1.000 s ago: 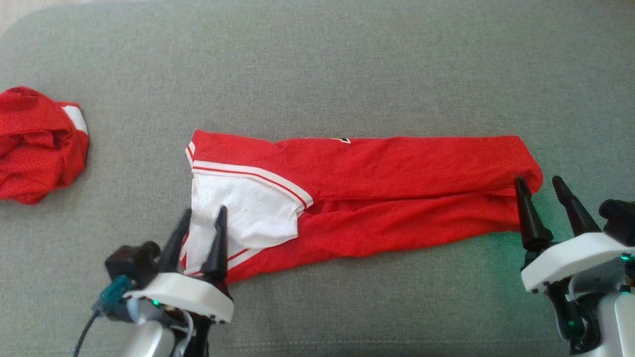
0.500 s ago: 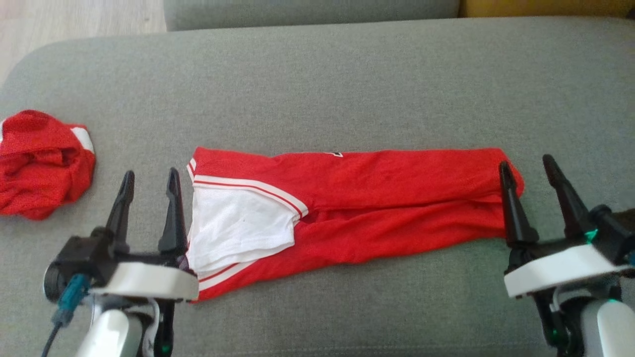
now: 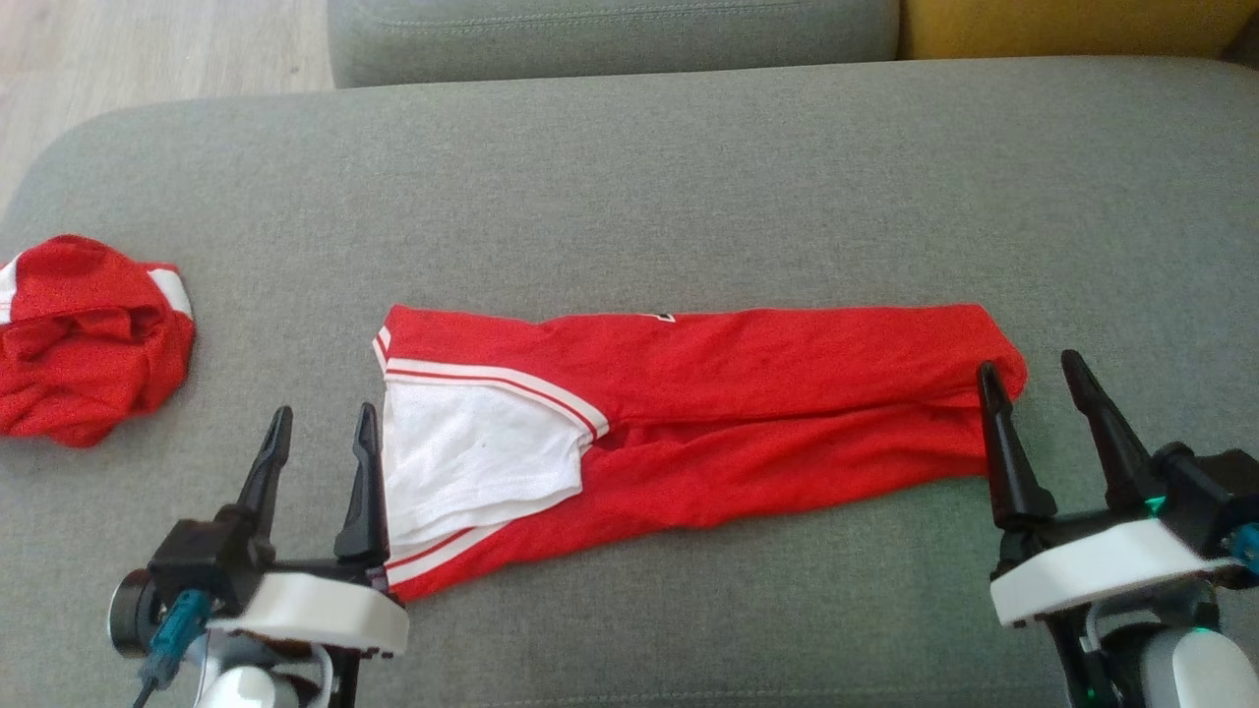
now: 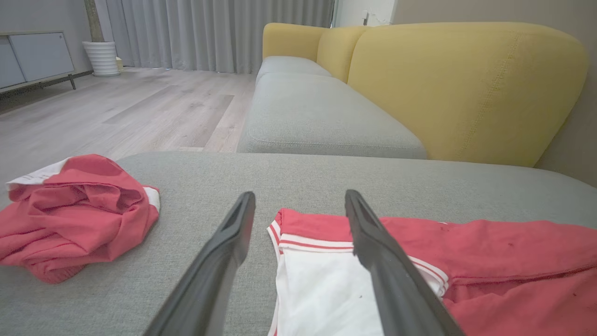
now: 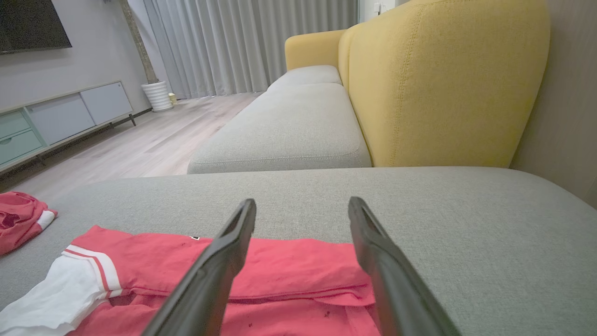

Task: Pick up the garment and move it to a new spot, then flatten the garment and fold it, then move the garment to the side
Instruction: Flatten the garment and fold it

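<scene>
Seemingly the folding step is under way: the garment (image 3: 708,413) lies as a long strip across the cushion (image 3: 629,197). Next, its ends need pinching to fold it shorter. The left hand (image 3: 325,409) and right hand (image 3: 1026,361) are spread wide, one at each end, holding nothing.

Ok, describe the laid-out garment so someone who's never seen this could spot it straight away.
On the grey sofa cushion, look at the middle. The garment is the long red strip lying flat, with a white panel at its left end; the other red garment near the cushion's left edge is a crumpled heap.
</scene>
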